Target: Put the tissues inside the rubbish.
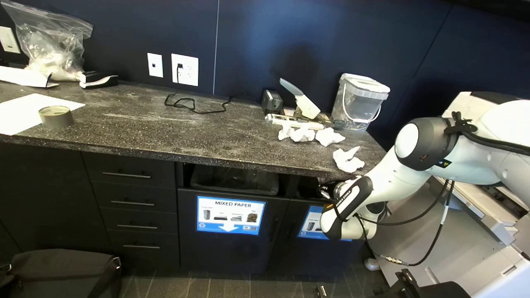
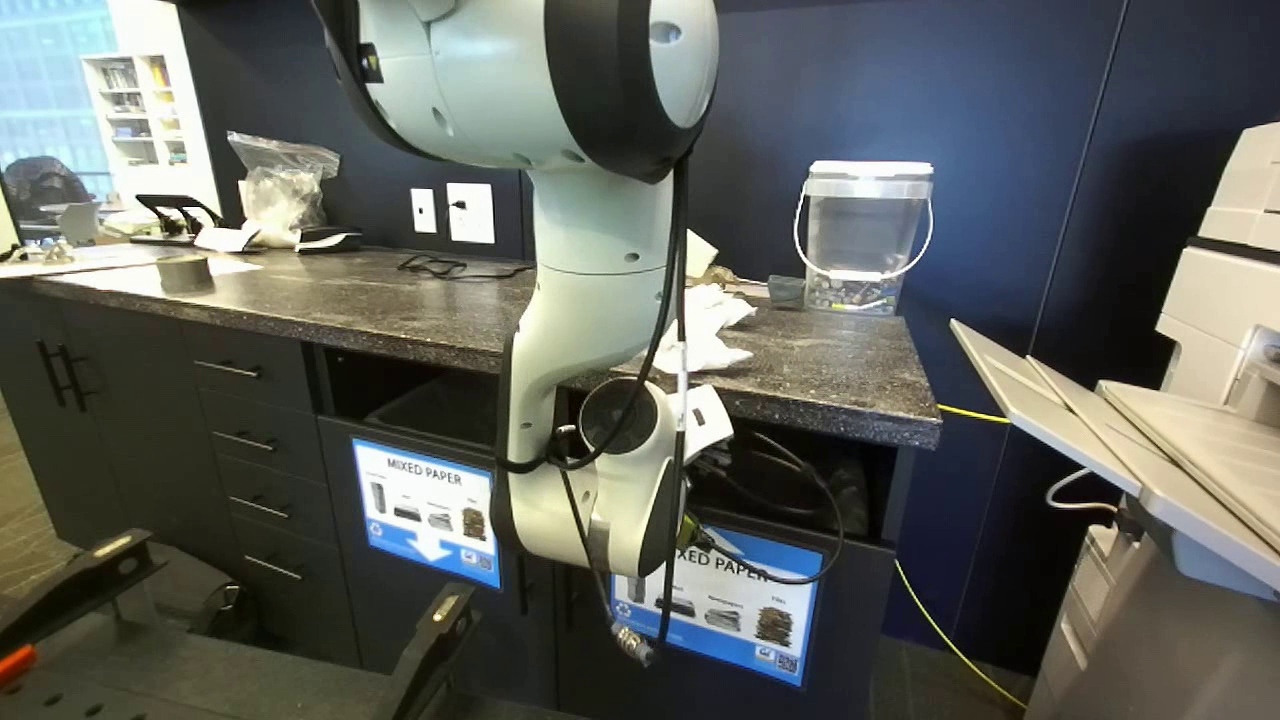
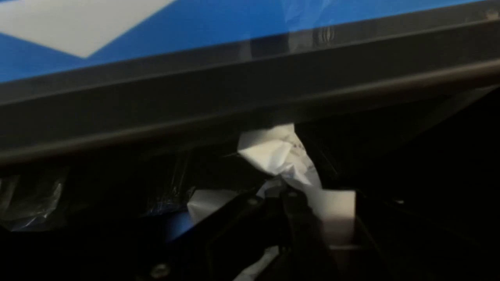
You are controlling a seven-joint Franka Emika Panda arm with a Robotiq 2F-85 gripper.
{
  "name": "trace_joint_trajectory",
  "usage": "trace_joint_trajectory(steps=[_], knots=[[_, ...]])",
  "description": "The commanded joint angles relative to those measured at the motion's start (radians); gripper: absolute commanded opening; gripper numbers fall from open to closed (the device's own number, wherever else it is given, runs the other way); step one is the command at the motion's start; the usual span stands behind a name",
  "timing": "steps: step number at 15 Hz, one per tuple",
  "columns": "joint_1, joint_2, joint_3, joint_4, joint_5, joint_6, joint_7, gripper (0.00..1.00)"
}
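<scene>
Crumpled white tissues lie on the counter near its right end in an exterior view: a pair side by side (image 1: 303, 133) (image 1: 329, 136), and one near the front edge (image 1: 348, 160). They are partly hidden behind the arm in an exterior view (image 2: 708, 350). My gripper (image 3: 275, 188) reaches into the dark opening (image 2: 850, 480) above the right "Mixed Paper" cabinet door; its fingers are hidden in both exterior views. In the wrist view the fingertips are together on a crumpled white tissue (image 3: 283, 152), below the bin's dark edge (image 3: 250, 97). Other white paper (image 3: 338, 210) shows beside the fingers.
The countertop (image 1: 186, 136) overhangs the openings. A second bin (image 1: 236, 180) sits in the left opening. A clear bucket (image 1: 359, 103) and a stapler-like tool (image 1: 304, 103) stand behind the tissues. A tape roll (image 1: 56, 116) is on the left. A printer (image 2: 1220, 400) stands at right.
</scene>
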Motion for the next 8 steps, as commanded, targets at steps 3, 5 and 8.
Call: trace_joint_trajectory(steps=[3,5,8], knots=[[-0.004,0.063,0.003,0.095,-0.013,-0.020,-0.001,0.38],[-0.001,0.066,0.001,0.096,-0.011,-0.028,-0.006,0.40],[0.005,0.037,-0.004,0.058,0.000,-0.034,-0.013,0.62]])
